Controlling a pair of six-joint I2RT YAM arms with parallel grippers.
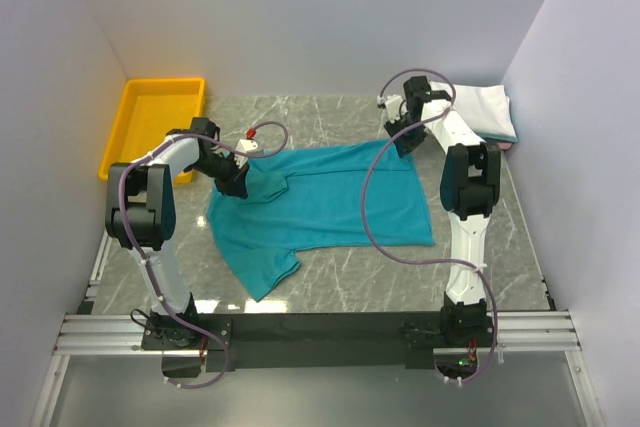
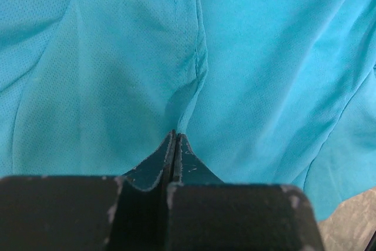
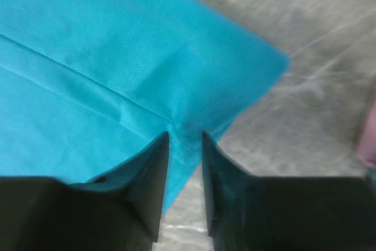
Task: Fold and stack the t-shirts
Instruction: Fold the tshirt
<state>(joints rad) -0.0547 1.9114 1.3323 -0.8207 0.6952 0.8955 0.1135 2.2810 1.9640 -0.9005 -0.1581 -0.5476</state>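
L gripper (image 2: pixel 174 137) pinched shut on teal t-shirt (image 1: pixel 330 197), spread mid-table. R gripper (image 3: pixel 185 140) jaws apart at its hem corner. I'd say this fold's barely begun; folded tees (image 1: pixel 490 112) sit far right.

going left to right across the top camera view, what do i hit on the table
yellow plastic bin → left gripper → spread-out teal cloth t-shirt → right gripper → stack of folded cloth t-shirts, white on top

A shallow yellow plastic bin (image 1: pixel 160 122) sat at the far left corner of the grey marble-patterned worktop (image 1: pixel 330 287), close against the plain white side wall (image 1: pixel 50 97). Silver aluminium rails (image 1: pixel 105 332) ran along the worktop's near edge.
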